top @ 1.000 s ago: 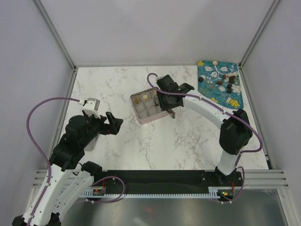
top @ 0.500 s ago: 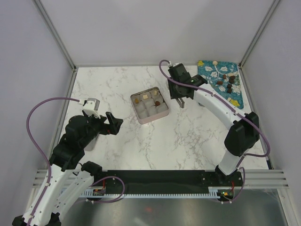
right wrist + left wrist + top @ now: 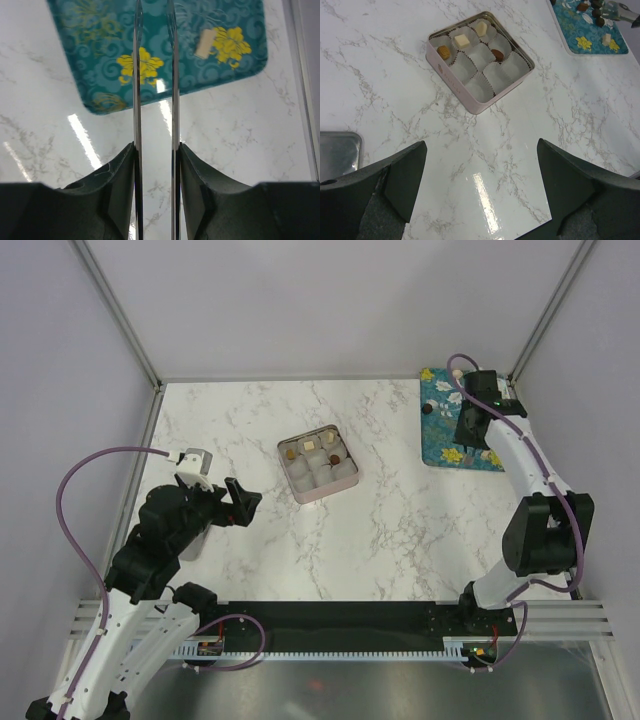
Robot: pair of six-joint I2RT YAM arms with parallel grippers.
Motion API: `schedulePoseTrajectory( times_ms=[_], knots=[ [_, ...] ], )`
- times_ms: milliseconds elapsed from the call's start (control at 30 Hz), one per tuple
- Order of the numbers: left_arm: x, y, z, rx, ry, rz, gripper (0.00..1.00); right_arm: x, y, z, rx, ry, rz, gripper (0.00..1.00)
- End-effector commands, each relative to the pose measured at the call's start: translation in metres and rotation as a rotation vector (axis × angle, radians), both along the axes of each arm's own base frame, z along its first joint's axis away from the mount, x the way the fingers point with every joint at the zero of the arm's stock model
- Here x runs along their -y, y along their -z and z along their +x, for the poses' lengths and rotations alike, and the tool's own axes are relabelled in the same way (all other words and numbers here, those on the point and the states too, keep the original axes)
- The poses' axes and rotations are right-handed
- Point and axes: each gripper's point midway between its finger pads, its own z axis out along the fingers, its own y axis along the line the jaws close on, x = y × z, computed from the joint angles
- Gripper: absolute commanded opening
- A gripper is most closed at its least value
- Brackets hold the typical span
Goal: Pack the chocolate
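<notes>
A white desk (image 3: 400,550) with grey marble veining filled the enclosure, its glossy top throwing back streaks of light (image 3: 482,200). Plain pale grey walls (image 3: 330,300) stood on three sides, joined by aluminium posts (image 3: 117,310) at the back corners. A black rail (image 3: 340,625) ran along the near edge.

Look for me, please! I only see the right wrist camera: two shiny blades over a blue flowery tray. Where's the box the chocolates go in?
Observer: The pink tin sits mid-table, well to the left of the tray.
Kid: Is anything inside it?
Observer: Four chocolates sit in it; the other paper cups are empty.
Kid: What's the other arm doing?
Observer: The left gripper hangs open over the table's left side, holding nothing.
</notes>
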Motion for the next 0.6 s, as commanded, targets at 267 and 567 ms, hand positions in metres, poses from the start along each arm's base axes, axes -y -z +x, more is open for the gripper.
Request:
schedulePoseTrajectory(
  times_ms=[267,567],
  knots=[
    [0.002,-0.006,0.0,0.029,0.024,0.014,1.0,0.058,0.018,-0.032,-0.013,0.202,0.044,0.47],
    [0.001,-0.007,-0.001,0.034,0.021,0.013,1.0,0.061,0.029,-0.03,-0.007,0.201,0.11,0.47]
  ],
)
